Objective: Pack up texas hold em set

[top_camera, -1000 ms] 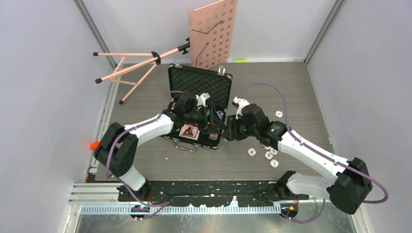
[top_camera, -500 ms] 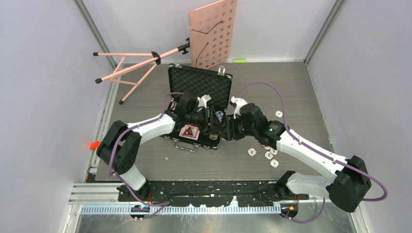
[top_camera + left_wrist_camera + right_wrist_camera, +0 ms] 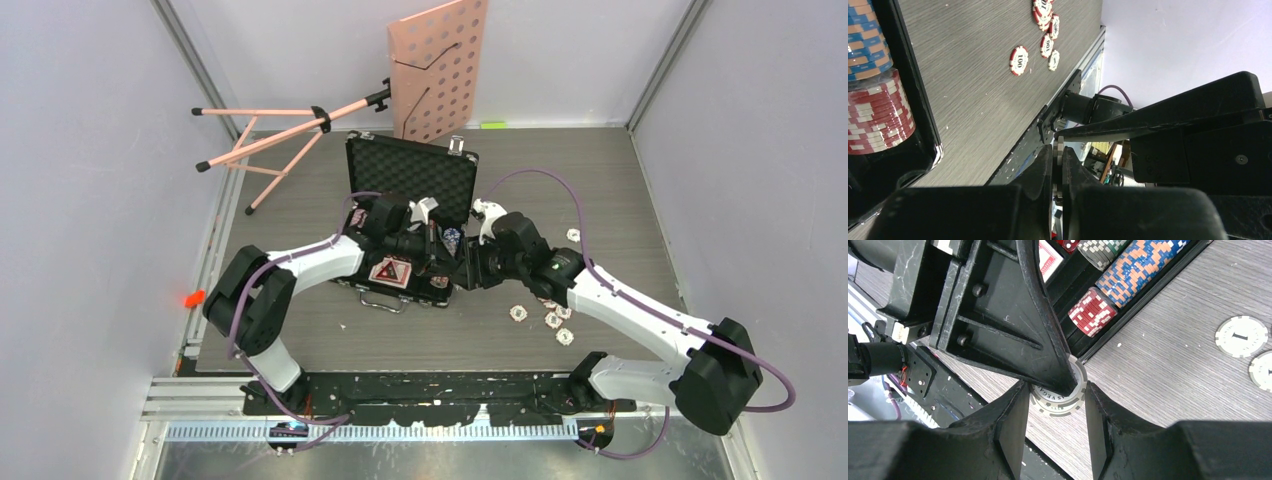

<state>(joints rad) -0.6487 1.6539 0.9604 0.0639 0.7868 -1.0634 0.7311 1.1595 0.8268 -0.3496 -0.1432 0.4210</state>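
The black case [image 3: 410, 172] lies open mid-table, foam lid up. In its tray lie rows of red chips [image 3: 1093, 311] and blue-and-orange chips [image 3: 1138, 265]. Both grippers meet just off the case's right front corner. My left gripper [image 3: 1058, 160] is shut flat on a white striped chip [image 3: 1059, 150], seen edge-on between its pads. The same chip [image 3: 1060, 402] sits across my right gripper [image 3: 1057, 405], whose two fingers touch its rim on either side. A left finger [image 3: 1043, 340] covers the chip's upper half.
Several loose white chips [image 3: 545, 315] lie on the table right of the case, more [image 3: 1019, 60] in the left wrist view. A card deck [image 3: 1048, 262] and a red die [image 3: 1068, 244] rest in the tray. A pink music stand [image 3: 440, 70] stands behind the case.
My left gripper's jaws have closed onto the white chip held in my right gripper. Both wrists have shifted slightly toward each other.
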